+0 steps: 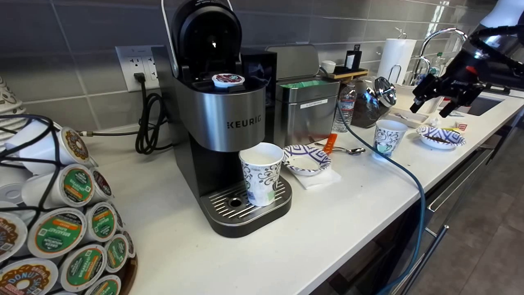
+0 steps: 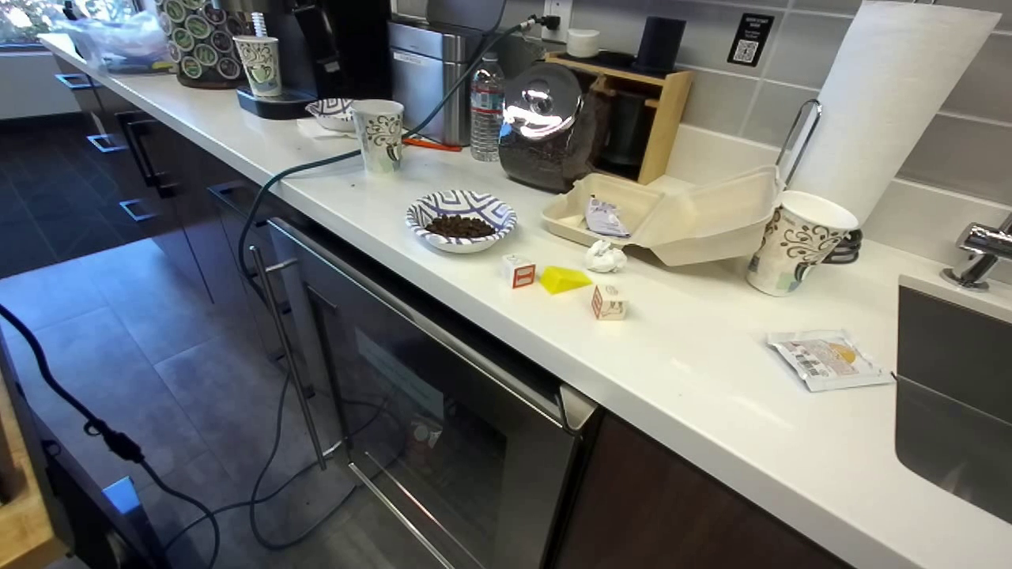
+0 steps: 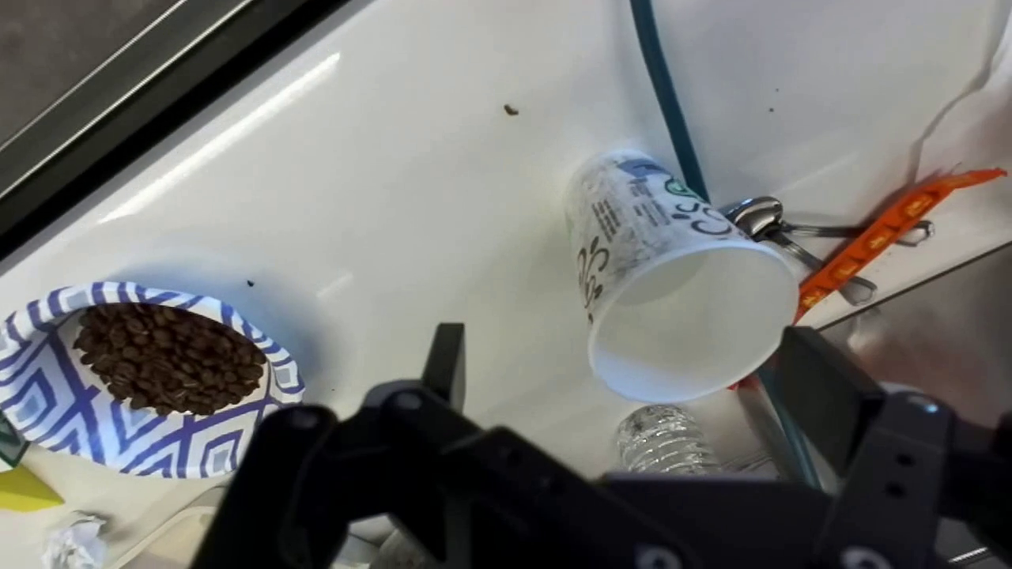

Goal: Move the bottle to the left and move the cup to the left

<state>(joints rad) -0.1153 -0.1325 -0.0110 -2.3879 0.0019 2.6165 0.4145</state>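
Observation:
The clear plastic bottle (image 1: pixel 348 104) stands upright beside the steel bin; it also shows in an exterior view (image 2: pixel 485 114). Only its ridged lower part shows in the wrist view (image 3: pixel 662 438). A white patterned paper cup (image 1: pixel 389 138) stands upright on the counter in front of the bottle, also in an exterior view (image 2: pixel 379 138) and the wrist view (image 3: pixel 632 213). A similar cup (image 1: pixel 262 176) stands on the coffee maker's drip tray, and another cup (image 2: pixel 798 245) stands by the paper towels. My gripper (image 1: pixel 430 109) is open and empty above the counter; in the wrist view its fingers (image 3: pixel 622 341) appear spread either side of the cup's rim, not touching.
A blue cable (image 1: pixel 405 168) crosses the counter beside the cup. A bowl of coffee beans (image 2: pixel 461 223), a glass jar (image 2: pixel 545 126), a takeout box (image 2: pixel 680 225) and small blocks (image 2: pixel 519 271) stand nearby. Spoons and an orange packet (image 1: pixel 330 144) lie by the bin (image 1: pixel 307 110).

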